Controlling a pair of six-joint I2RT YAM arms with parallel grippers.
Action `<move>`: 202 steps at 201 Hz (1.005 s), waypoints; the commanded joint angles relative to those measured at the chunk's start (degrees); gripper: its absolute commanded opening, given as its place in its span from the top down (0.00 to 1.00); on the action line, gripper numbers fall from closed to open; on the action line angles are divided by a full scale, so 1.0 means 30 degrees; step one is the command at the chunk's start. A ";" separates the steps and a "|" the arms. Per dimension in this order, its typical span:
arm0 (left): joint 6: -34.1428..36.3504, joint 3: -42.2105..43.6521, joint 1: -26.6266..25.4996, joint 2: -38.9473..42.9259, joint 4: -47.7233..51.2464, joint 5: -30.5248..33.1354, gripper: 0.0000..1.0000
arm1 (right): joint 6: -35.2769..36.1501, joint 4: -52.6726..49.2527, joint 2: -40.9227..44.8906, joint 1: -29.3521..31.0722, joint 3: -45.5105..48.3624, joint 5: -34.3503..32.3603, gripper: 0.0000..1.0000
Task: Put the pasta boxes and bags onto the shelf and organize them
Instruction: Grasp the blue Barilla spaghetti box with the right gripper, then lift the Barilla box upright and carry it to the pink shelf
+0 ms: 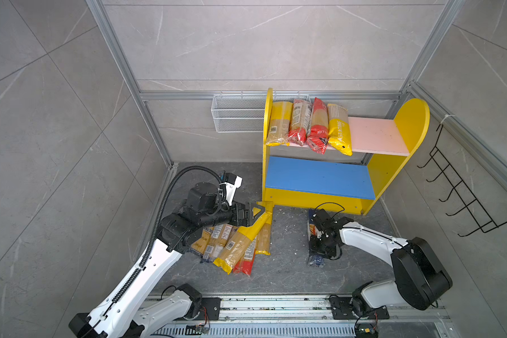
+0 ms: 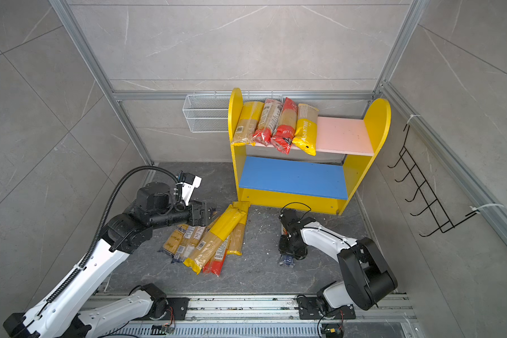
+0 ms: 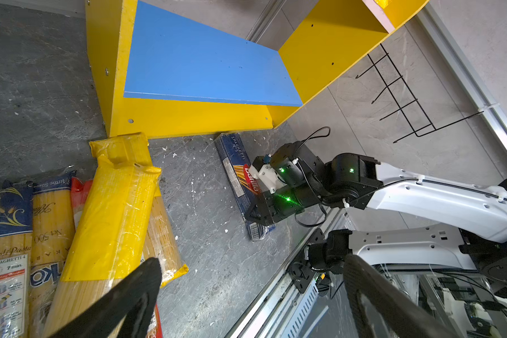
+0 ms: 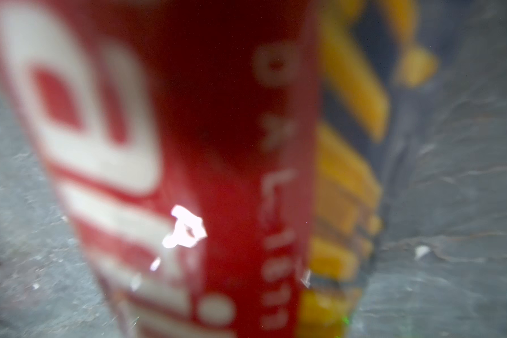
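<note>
Right end effector (image 3: 255, 216) sits astride the near half of the dark blue packet (image 3: 234, 164), which lies on the worktop (image 1: 284, 263) just in front of the shelf (image 1: 313, 199); the packet is clamped. Left end effector (image 1: 255, 215), fully released, hovers at the far end of the packet pile (image 1: 234, 245). Four packets (image 1: 308, 125) occupy the left part of the pink upper board (image 1: 375, 134).

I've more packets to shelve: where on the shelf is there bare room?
The blue lower board is wholly bare. The pink upper board is free between the rightmost packet and the right side panel. Its left part is crowded with four packets side by side.
</note>
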State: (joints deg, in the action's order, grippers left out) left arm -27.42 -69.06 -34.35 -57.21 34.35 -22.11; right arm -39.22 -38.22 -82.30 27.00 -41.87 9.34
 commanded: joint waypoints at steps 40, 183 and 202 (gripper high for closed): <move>0.0716 0.0153 0.0028 0.0877 0.0094 0.0281 0.00 | -0.1537 -0.0630 0.5117 0.0194 0.0186 0.3102 0.75; 0.1025 -0.1463 0.0046 -0.0541 -0.0309 -0.1147 0.00 | -0.0024 -1.4301 1.3336 0.0205 -1.1621 0.0352 0.77; 0.1025 -0.1811 0.0026 -0.0758 -0.0307 -0.1215 0.00 | 0.0063 -1.5441 1.2983 0.0192 -1.4055 -0.0605 0.77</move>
State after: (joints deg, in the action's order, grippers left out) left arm -25.74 -71.26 -34.35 -59.05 34.70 -23.31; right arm -42.19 -81.21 -43.35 27.38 -74.98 12.80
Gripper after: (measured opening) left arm 0.998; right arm 0.380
